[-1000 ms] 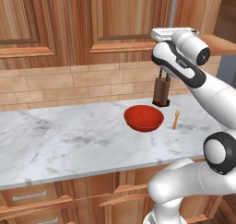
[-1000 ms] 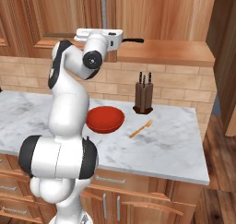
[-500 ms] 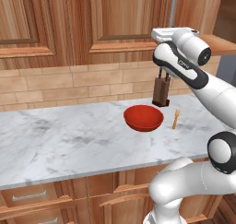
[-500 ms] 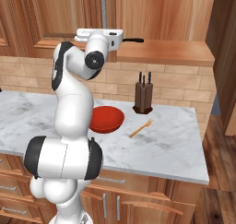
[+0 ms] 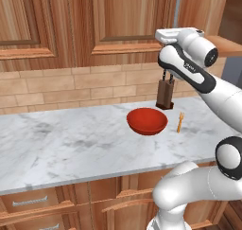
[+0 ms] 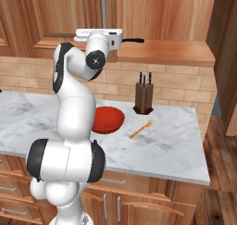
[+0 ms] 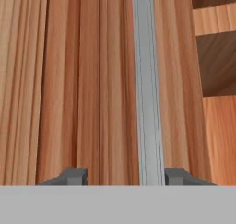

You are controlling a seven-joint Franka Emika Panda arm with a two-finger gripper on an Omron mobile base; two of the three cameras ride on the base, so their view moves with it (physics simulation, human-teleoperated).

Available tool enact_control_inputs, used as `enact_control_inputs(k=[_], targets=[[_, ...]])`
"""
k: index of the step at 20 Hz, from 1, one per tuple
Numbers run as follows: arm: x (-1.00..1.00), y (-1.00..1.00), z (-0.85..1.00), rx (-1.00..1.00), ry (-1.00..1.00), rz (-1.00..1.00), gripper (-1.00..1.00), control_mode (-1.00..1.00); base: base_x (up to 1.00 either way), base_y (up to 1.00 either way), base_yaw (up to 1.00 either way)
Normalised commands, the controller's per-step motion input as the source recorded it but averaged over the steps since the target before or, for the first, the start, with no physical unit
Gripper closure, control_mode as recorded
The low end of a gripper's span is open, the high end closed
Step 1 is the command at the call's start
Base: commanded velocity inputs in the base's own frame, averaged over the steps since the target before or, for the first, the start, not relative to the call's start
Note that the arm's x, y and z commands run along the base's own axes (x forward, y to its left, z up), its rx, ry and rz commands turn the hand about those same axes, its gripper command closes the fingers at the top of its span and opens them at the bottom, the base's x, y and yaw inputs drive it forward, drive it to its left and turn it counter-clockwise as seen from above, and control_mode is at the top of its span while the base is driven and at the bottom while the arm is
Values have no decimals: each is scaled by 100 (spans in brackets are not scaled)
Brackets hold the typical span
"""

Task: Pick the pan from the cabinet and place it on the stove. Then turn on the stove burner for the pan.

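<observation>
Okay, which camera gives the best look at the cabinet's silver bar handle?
The hand view: the silver bar handle runs close-up down the cabinet door. Both base views show just a short stretch above the arm.

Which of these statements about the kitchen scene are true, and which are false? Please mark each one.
1. A red bowl sits on the marble counter. True.
2. The knife block lies flat on its side. False: it stands upright against the brick backsplash.
3. The gripper faces the cabinet, its fingertips either side of the silver bar handle. True.
4. The pan is on the counter beside the bowl. False: only its black handle shows, up at the cabinet shelf.
5. An orange utensil rests inside the bowl. False: it lies on the counter, apart from the bowl.
</observation>
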Motion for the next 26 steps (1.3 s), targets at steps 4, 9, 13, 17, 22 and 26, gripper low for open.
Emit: enact_control_inputs(k=[4, 9, 13, 17, 22, 26], targets=[[0, 15, 0, -6, 0, 6, 100, -100, 0, 0, 0], [-2, 15, 0, -8, 0, 6, 100, -100, 0, 0, 0], [-21, 22, 0, -6, 0, 1, 100, -100, 0, 0, 0], [-51, 30, 2, -3, -2, 0, 100, -100, 0, 0, 0], [-74, 28, 7, 0, -7, 0, 100, -100, 0, 0, 0], [-71, 37, 0, 0, -5, 0, 100, -100, 0, 0, 0]])
